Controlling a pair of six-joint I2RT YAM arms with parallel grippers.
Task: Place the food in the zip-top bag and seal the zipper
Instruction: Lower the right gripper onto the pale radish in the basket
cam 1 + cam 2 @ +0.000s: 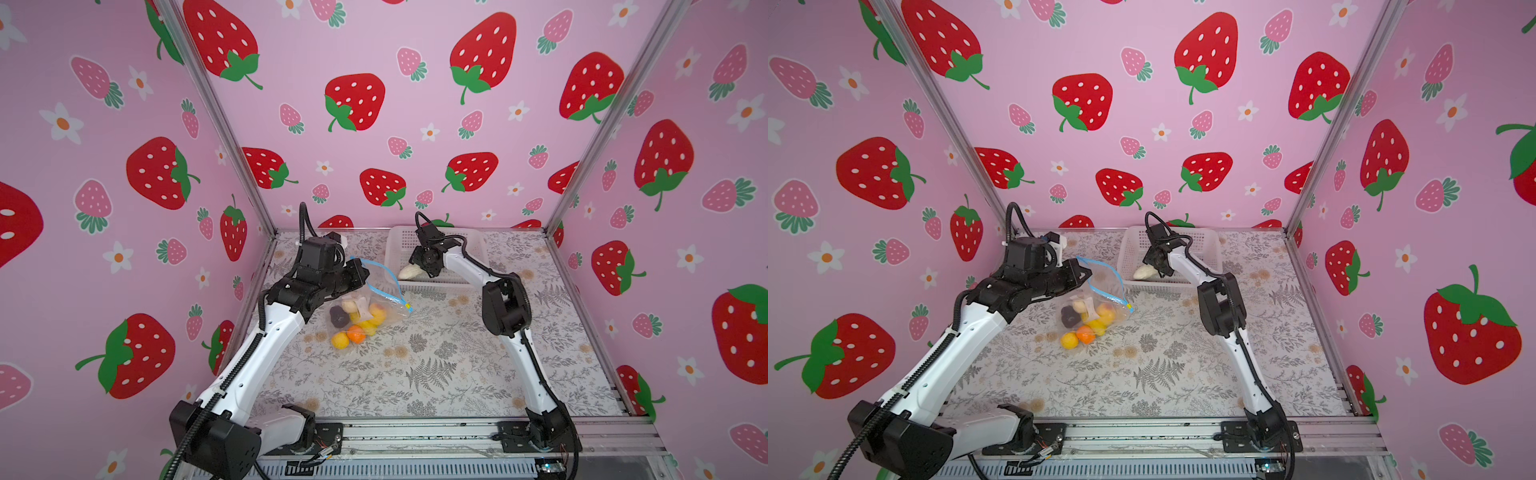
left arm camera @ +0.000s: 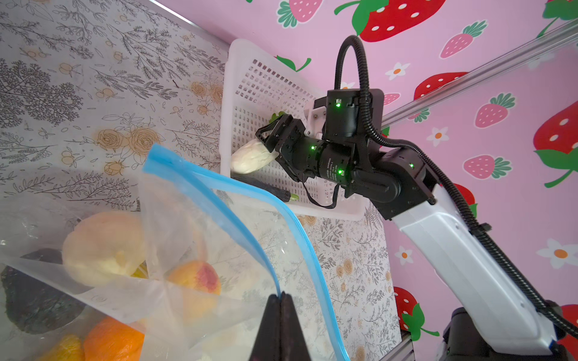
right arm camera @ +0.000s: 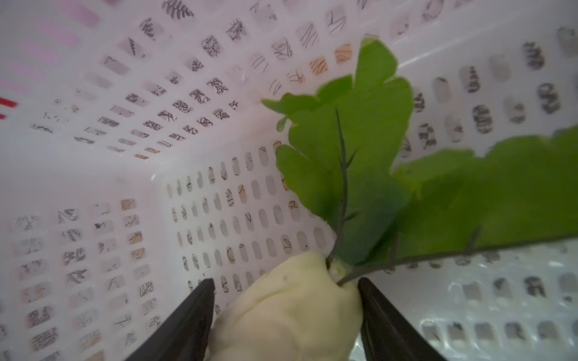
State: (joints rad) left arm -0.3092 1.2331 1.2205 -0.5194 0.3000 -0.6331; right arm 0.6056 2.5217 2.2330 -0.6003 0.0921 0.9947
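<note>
Left of centre on the worktop (image 1: 436, 353) lay the zip-top bag (image 1: 376, 291), food (image 1: 356, 332) inside. The left wrist view alone showed the left tool (image 2: 281, 295) clamped on the zipper (image 2: 219, 193). The right wrist view alone showed the right tool (image 3: 286, 281), jaws apart, straddling a white radish (image 3: 291, 312) in the far basket (image 1: 392, 249). Both arms were stretched away from their bases.

Everything counted

One zip-top bag (image 1: 390, 312) with one zipper (image 2: 165, 162). Six food pieces (image 1: 1086, 334) show inside: one dark purple piece (image 1: 337, 316), one beige piece (image 1: 350, 306), one peach (image 1: 377, 311), one orange (image 1: 356, 333), two yellow pieces (image 1: 340, 340) (image 1: 366, 327). One basket (image 1: 395, 232) holds two more: one white leafy piece (image 1: 409, 272), one dark long piece (image 2: 266, 187). Two robot arms (image 1: 257, 357) (image 1: 528, 365)
</note>
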